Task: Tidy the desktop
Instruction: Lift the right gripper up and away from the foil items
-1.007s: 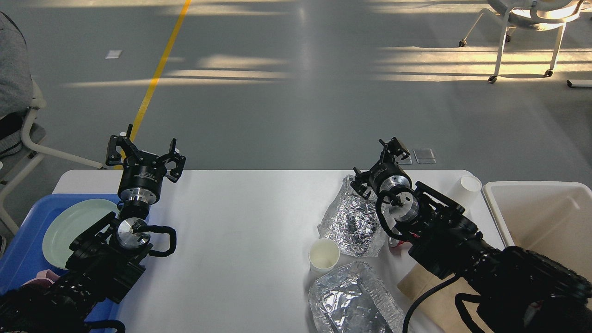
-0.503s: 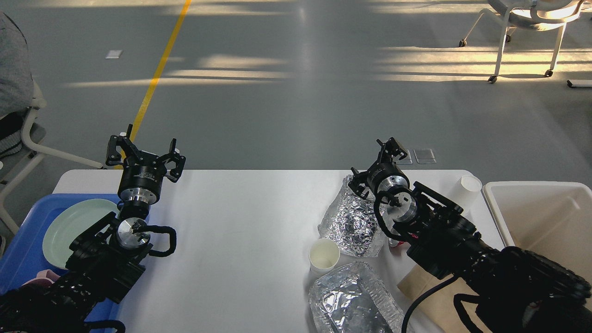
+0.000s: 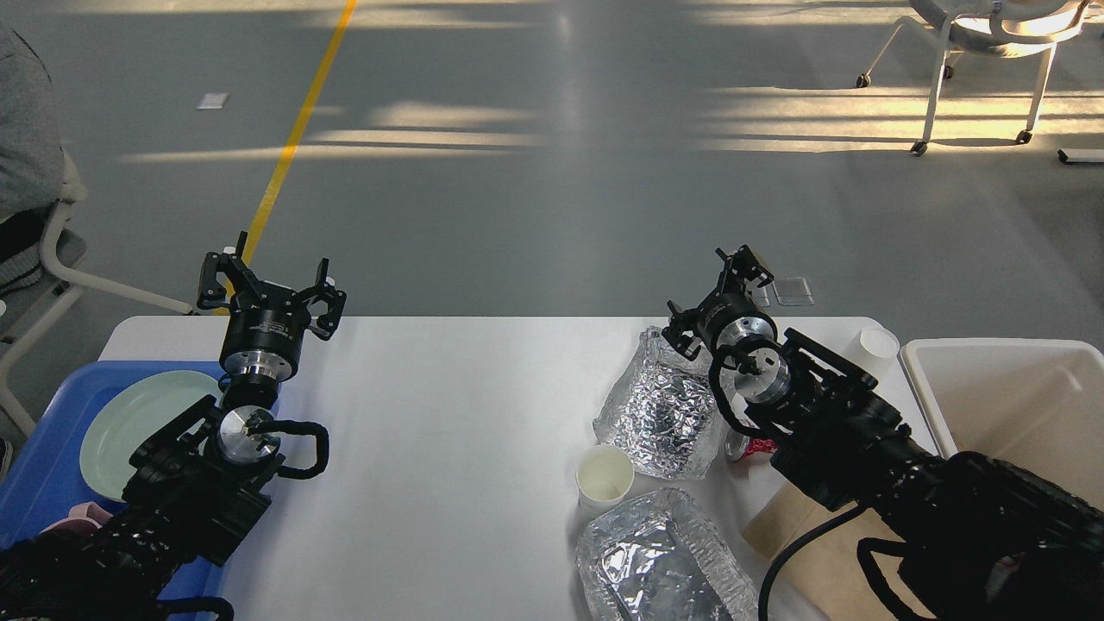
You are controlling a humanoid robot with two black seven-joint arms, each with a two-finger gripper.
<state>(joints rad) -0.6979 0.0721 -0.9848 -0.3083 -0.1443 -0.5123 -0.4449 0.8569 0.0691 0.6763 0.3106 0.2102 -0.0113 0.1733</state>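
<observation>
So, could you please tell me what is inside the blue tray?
The blue tray holds a pale green plate and something pink; my left arm covers the rest.

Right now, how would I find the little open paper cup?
Look at the right half of the white desktop. Two crinkly foil containers lie there; the paper cup stands upright beside them, on their left. It's smooth, white and round.

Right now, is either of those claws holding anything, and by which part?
Nothing is held. The left gripper stands open and empty above the desktop. The right gripper is also open, with nothing between its fingers, beside the crumpled foil.
</observation>
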